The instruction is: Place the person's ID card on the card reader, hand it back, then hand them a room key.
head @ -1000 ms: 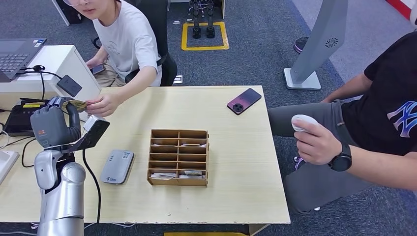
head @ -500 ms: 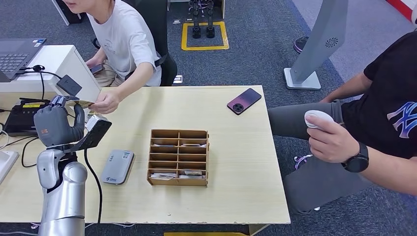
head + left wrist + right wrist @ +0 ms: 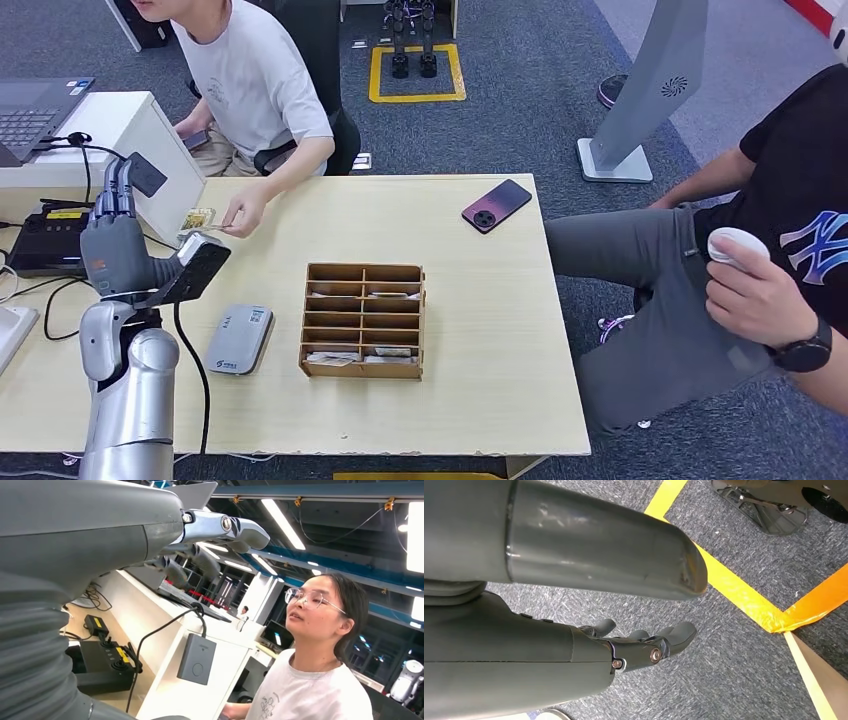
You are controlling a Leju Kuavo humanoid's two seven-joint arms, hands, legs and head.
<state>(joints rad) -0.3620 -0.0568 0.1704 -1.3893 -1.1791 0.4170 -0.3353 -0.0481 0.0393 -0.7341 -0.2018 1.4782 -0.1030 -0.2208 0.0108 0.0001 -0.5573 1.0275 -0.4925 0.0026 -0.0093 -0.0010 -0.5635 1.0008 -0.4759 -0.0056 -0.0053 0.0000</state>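
One ID card (image 3: 197,218) sits pinched in the seated person's hand (image 3: 243,213) above the table's (image 3: 480,300) far-left corner.
Left hand (image 3: 115,245) stands raised nearby, fingers straight and empty; right hand (image 3: 644,642) hangs open, empty, over carpet.

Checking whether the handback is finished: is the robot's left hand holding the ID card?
No. The left hand is raised with fingers apart and empty, while the person's hand holds the ID card.
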